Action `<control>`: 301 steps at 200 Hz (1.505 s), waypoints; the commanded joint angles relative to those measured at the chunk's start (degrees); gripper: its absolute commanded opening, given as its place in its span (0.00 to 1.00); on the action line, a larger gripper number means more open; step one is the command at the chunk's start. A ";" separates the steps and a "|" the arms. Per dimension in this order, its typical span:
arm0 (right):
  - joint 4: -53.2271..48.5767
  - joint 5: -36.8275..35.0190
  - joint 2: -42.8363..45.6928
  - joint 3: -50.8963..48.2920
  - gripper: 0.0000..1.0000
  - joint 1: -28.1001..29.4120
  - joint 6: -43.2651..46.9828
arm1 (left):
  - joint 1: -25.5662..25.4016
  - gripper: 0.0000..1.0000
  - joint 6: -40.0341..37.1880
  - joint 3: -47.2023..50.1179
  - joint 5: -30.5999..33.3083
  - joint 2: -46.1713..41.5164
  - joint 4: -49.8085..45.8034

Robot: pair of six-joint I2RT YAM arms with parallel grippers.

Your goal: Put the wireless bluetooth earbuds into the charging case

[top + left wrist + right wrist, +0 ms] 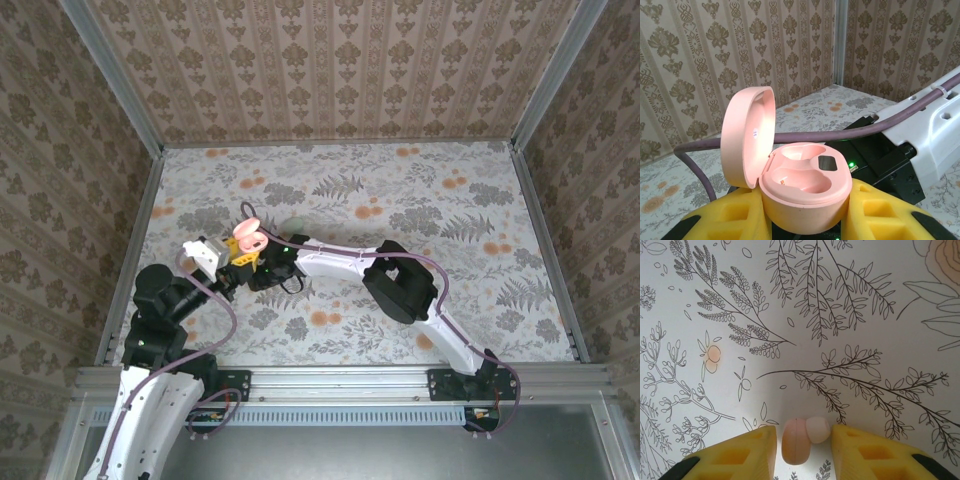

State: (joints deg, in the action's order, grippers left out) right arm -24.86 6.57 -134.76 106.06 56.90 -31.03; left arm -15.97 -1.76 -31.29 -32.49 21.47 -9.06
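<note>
My left gripper (pixel 807 217) is shut on the pink charging case (pixel 805 187) and holds it upright above the table, with yellow fingers (pixel 730 217) pressed against both sides. Its lid (pixel 747 135) stands open to the left and both wells are bare. In the top view the case (pixel 247 237) sits over the left gripper (pixel 243 257). A pale pink earbud (pixel 797 440) lies on the printed cloth between the yellow fingers (pixel 740 455) of my right gripper (pixel 804 442). The right finger touches its tip and a thin gap shows on the left. The right gripper (pixel 266 272) points down just in front of the case.
A pale green rounded thing (pixel 293 224) lies on the cloth just behind the grippers. The right arm's purple cable (pixel 840 132) and white link (pixel 925 130) cross close behind the case. Wallpapered walls (pixel 330 70) enclose the table on three sides.
</note>
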 commanded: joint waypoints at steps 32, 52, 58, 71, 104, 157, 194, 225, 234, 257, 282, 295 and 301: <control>-3.46 -1.68 -0.77 -0.47 0.28 1.57 3.79 | -0.18 0.19 -1.23 -1.22 -2.58 -0.80 0.73; -2.54 -2.08 1.27 -3.14 0.26 1.07 4.37 | -0.20 0.19 -1.41 -1.31 -2.49 -0.82 0.43; -2.03 -2.08 2.04 -4.13 0.26 0.75 4.42 | -0.15 0.19 -1.45 -1.32 -2.49 -0.82 0.44; -1.06 -2.00 3.98 -6.59 0.24 -0.14 4.48 | -0.20 0.20 -1.26 -1.32 -2.49 -0.86 0.53; 2.08 -1.56 10.26 -14.43 0.23 -2.72 5.55 | -0.20 0.20 -0.40 -1.07 -2.70 -0.66 1.77; 5.15 0.45 20.06 -27.15 0.23 -8.36 7.90 | -0.38 0.20 0.85 -0.97 -5.59 1.67 4.37; 5.39 2.57 27.46 -37.72 0.23 -13.56 10.05 | -0.64 0.20 2.01 0.27 -6.31 3.93 7.39; 3.05 5.72 31.58 -43.13 0.23 -16.53 16.37 | -1.41 0.20 3.48 1.83 -7.39 7.32 11.79; 1.59 6.86 32.22 -43.69 0.23 -17.05 18.85 | -1.90 0.20 3.54 2.27 -7.47 8.39 12.95; -3.15 8.36 32.15 -43.19 0.24 -17.69 25.78 | -3.35 0.20 3.29 3.06 -7.19 11.14 15.28; -5.39 6.62 31.51 -42.53 0.25 -19.16 28.63 | -5.20 0.20 2.53 3.30 -6.41 13.81 16.87; -5.47 6.45 31.92 -42.25 0.31 -20.17 28.74 | -5.99 0.20 1.95 3.04 -6.06 14.62 16.90; -5.55 6.29 32.40 -42.12 0.36 -20.61 28.83 | -6.31 0.20 1.71 3.12 -5.94 14.89 16.80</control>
State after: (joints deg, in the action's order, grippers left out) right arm -27.03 12.49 -104.20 63.16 38.30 -6.26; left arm -21.02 0.40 -28.47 -38.33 35.70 4.16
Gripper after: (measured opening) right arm 0.298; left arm 0.313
